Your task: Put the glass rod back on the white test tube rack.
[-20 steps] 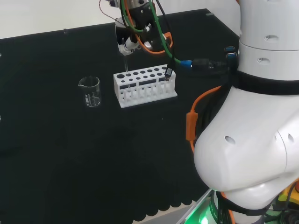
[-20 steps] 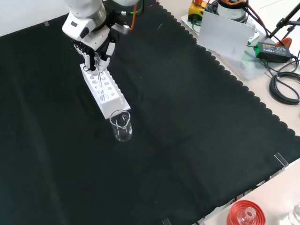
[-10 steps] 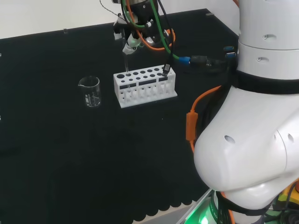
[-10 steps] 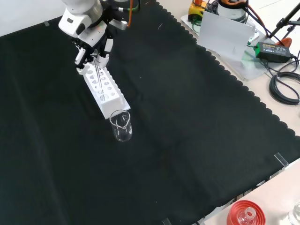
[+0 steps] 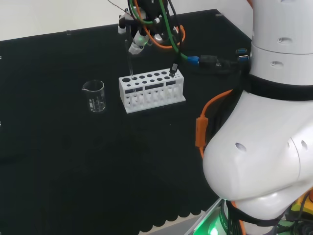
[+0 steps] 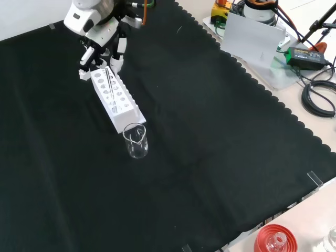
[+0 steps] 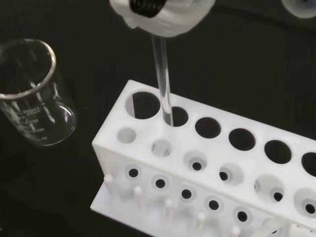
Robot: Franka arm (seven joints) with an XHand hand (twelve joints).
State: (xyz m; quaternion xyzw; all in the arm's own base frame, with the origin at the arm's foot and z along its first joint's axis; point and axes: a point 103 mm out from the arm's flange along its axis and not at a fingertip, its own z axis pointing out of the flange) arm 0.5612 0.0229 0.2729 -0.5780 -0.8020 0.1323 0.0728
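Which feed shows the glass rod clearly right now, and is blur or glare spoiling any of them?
Wrist view: glass rod sharp, entering a hole in the rack; the hand above it is blurred; soft highlights on the beaker. Head view: rod a faint pale line against the cloth. Front view: rod thin over the white rack, hard to trace; even light.

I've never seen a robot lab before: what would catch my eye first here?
Probably the white test tube rack on the black cloth, with a thin glass rod standing in one of its end holes. The robot hand hangs with the rod's top between its fingers. A clear glass beaker stands beside the rack's end.
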